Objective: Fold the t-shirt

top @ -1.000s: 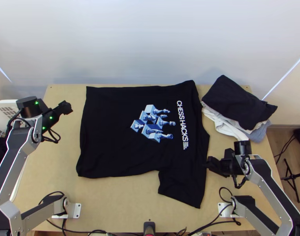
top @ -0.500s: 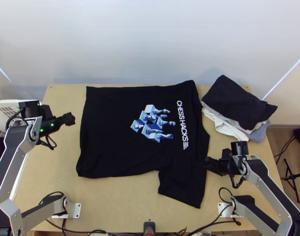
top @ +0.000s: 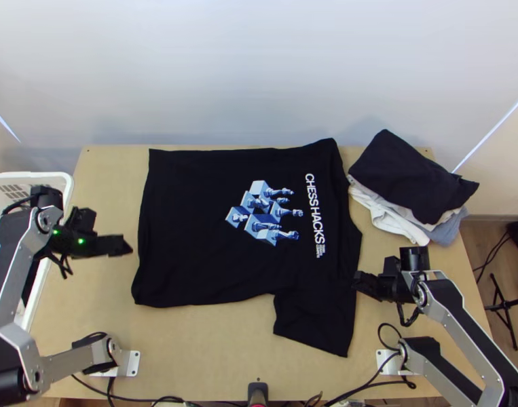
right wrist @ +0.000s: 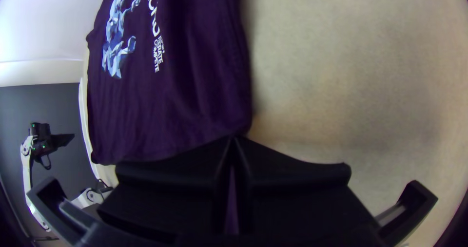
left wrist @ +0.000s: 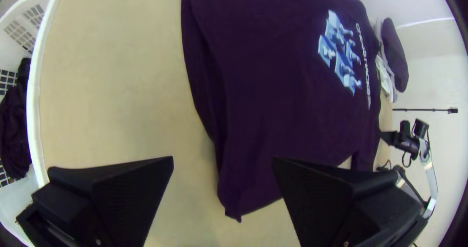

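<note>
The black t-shirt (top: 211, 224) lies mostly flat, print up, its hem side at the left and one sleeve spread toward the table's near edge. My left gripper (top: 127, 246) is just left of the hem edge, touching no cloth. In the left wrist view this gripper (left wrist: 223, 161) stands open, with the t-shirt (left wrist: 273, 91) beyond it. At the t-shirt's right edge, near the sleeve, is my right gripper (top: 357, 281). In the right wrist view the right gripper (right wrist: 234, 139) has its fingertips together on the edge of the t-shirt (right wrist: 195, 101).
A pile of cloths, a black one (top: 408, 180) on top of white and grey-blue ones, lies at the table's back right. A white basket (top: 67, 186) with dark cloth inside stands along the left edge. Bare wood (top: 211, 346) shows in front of the t-shirt.
My left gripper has come toward the near edge, level with the lower part of the hem. The right gripper has hardly moved. The t-shirt looks nearly the same.
</note>
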